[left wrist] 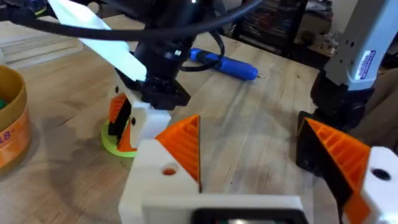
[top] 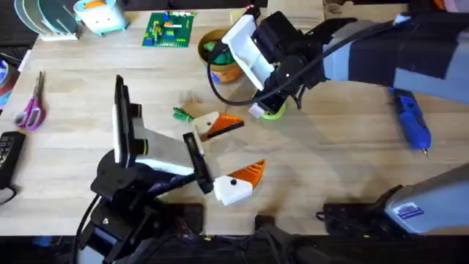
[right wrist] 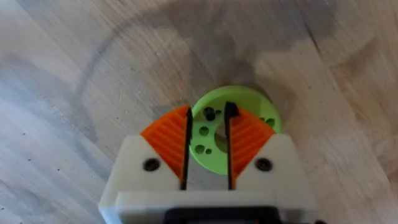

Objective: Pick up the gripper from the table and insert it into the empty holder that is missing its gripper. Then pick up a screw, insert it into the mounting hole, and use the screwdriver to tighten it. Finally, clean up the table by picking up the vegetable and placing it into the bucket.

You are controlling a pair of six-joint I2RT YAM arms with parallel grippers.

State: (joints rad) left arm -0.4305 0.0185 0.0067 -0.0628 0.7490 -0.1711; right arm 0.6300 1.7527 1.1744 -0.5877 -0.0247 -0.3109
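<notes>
My right gripper (top: pixel 265 108) reaches across the table (top: pixel 337 154) and hangs just over a lime-green disc with holes (right wrist: pixel 233 102). Its orange pads (right wrist: pixel 169 134) stand a narrow gap apart, with a small dark piece by one tip. My left gripper (top: pixel 253 143) is open wide above the table, an orange ribbed tip (left wrist: pixel 186 146) on each white finger base (left wrist: pixel 152 183). The farther base shows a hole (left wrist: pixel 169 170) with orange behind it. The dark-green vegetable (top: pixel 179 114) lies beside the left gripper's far finger. The bucket (top: pixel 229 70) stands behind the right gripper. The blue screwdriver (top: pixel 412 121) lies at the right.
Purple-handled scissors (top: pixel 29 106) and a black remote (top: pixel 7 150) lie at the left edge. A green brick plate (top: pixel 170 29) and a light-blue object (top: pixel 101 16) sit along the back. A black cable (top: pixel 217 89) loops down from the right arm.
</notes>
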